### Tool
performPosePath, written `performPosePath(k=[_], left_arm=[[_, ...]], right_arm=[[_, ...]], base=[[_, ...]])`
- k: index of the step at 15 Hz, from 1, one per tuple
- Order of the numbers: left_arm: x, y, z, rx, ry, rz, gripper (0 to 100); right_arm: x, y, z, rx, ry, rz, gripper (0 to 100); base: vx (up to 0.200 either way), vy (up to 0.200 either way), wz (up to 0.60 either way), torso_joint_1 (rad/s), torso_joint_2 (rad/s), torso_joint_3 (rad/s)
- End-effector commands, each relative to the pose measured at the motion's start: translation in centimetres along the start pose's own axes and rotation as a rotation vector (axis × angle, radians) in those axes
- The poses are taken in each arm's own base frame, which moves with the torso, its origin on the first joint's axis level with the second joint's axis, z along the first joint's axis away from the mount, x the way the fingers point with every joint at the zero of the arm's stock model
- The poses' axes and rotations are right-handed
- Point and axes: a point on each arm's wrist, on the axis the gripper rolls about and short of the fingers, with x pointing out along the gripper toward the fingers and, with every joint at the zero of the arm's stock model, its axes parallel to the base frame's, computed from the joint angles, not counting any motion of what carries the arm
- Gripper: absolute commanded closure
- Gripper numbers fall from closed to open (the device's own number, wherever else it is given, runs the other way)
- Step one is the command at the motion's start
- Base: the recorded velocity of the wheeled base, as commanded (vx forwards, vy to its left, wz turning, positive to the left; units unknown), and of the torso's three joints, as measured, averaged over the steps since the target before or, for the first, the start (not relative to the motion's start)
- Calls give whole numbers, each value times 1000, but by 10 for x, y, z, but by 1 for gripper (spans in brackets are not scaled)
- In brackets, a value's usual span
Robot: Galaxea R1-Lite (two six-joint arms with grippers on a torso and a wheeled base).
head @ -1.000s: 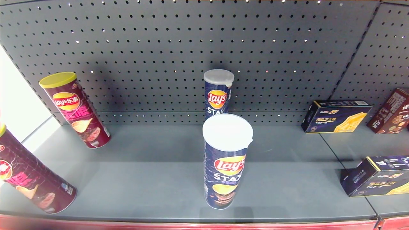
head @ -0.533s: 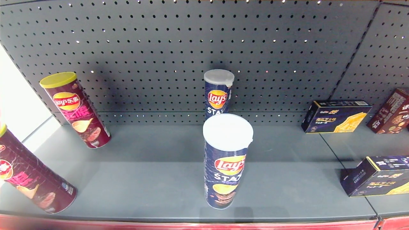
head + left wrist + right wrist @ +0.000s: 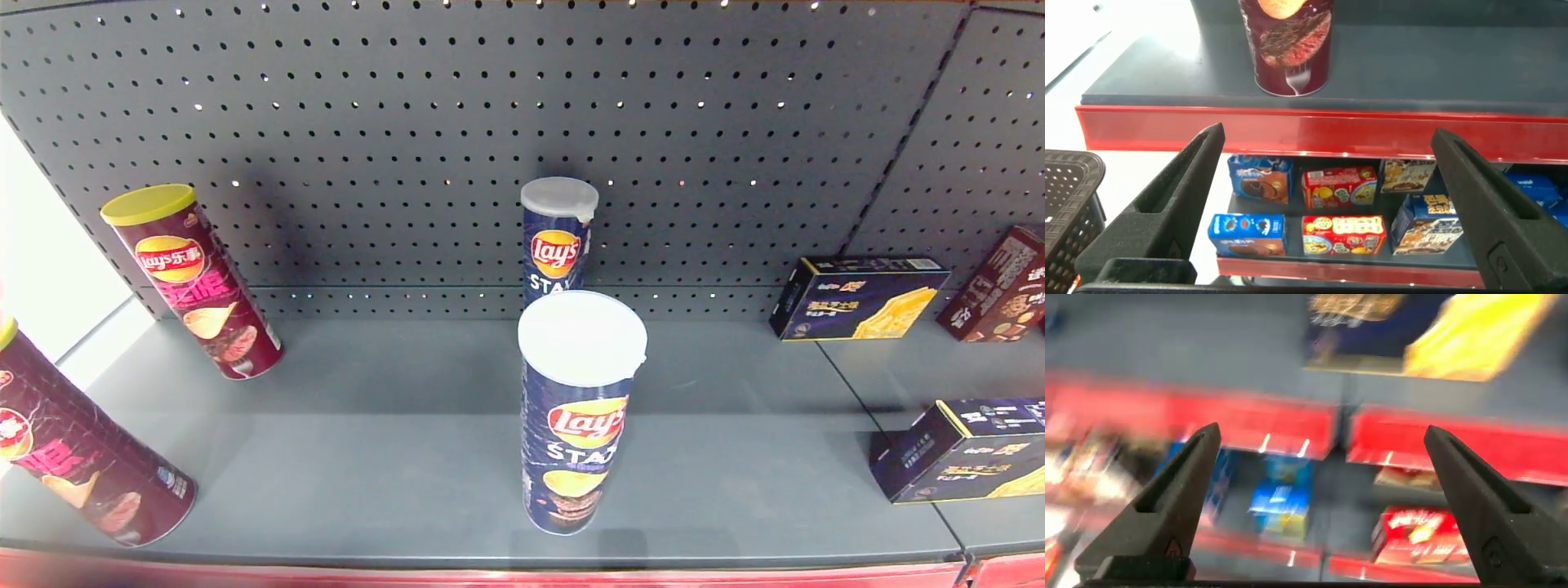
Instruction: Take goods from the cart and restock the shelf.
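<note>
My left gripper (image 3: 1327,139) hangs just in front of the red front strip of the grey metal shelf (image 3: 392,457), black fingers spread wide with nothing between them. My right gripper (image 3: 1323,431) hangs before the same red strip farther right, its fingers also spread and empty. On the shelf, near the middle of the front edge, stands a dark blue cylindrical chip can with a white lid (image 3: 575,433). Directly behind it, against the grey perforated back panel (image 3: 408,122), stands a second dark blue can with a clear lid (image 3: 557,245). The two are apart. At the shelf's left end a maroon cylindrical chip can with a yellow-green lid (image 3: 196,286) stands at the back, and a second maroon can (image 3: 82,465) stands near the front edge, its base showing above my left fingers. To the right lie a dark blue and yellow cardboard box (image 3: 857,298) at the back, a second blue and yellow box (image 3: 955,453) nearer the front, and a maroon cardboard box (image 3: 1000,286) at the far right. Small colourful boxes (image 3: 1339,186) fill the lower shelf, and a black mesh basket (image 3: 1069,196) sits beside my left finger.
</note>
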Motion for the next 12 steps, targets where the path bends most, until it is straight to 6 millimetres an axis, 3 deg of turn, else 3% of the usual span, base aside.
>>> performPosePath(k=[1, 5, 8, 10, 12], left_arm=[[0, 0, 0, 0, 1, -1, 0], [0, 0, 0, -2, 1, 2, 0], [0, 0, 0, 0, 1, 1, 0], [0, 0, 0, 0, 1, 1, 0], [0, 0, 0, 0, 1, 2, 0]], right_arm=[[0, 0, 0, 10, 0, 12, 0], [0, 0, 0, 11, 0, 12, 0], [6, 2, 2, 40, 73, -193, 0], [0, 4, 0, 32, -21, -227, 0], [1, 4, 0, 36, -5, -228, 0]], base=[[0, 0, 0, 0, 0, 0], [0, 0, 0, 0, 0, 0], [0, 0, 0, 0, 0, 0], [0, 0, 0, 0, 0, 0], [0, 0, 0, 0, 0, 0]])
